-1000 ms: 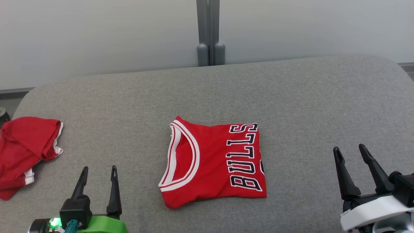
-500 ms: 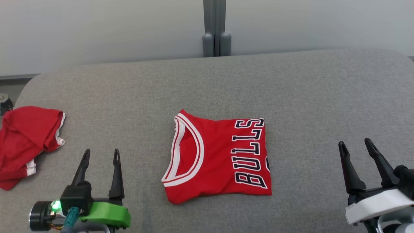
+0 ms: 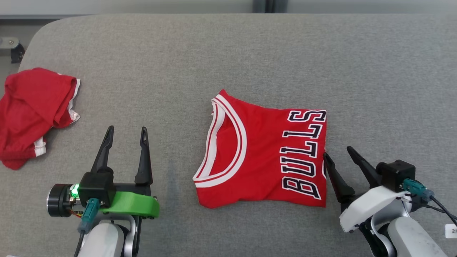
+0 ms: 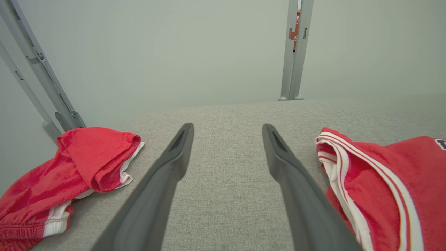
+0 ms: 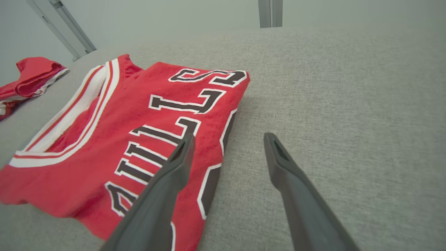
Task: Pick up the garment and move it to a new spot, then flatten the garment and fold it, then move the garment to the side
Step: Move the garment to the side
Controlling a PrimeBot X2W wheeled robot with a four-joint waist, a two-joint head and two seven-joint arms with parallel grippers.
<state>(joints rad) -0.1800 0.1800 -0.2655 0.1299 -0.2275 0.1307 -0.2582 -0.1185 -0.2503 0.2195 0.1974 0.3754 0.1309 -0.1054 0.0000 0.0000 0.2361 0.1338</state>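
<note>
Right pincer (image 3: 337, 151), open like left pincer (image 3: 127, 128), has reached the folded red fabric jersey (image 3: 264, 153); moving it aside likely comes next.

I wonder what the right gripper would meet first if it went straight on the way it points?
Likely the jersey, its lettered edge: the right gripper has one finger over it; height unclear.

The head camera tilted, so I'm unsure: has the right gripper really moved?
Yes. The right gripper has come leftward to the right edge of the folded jersey; earlier a strip of grey cushion lay between them.
</note>
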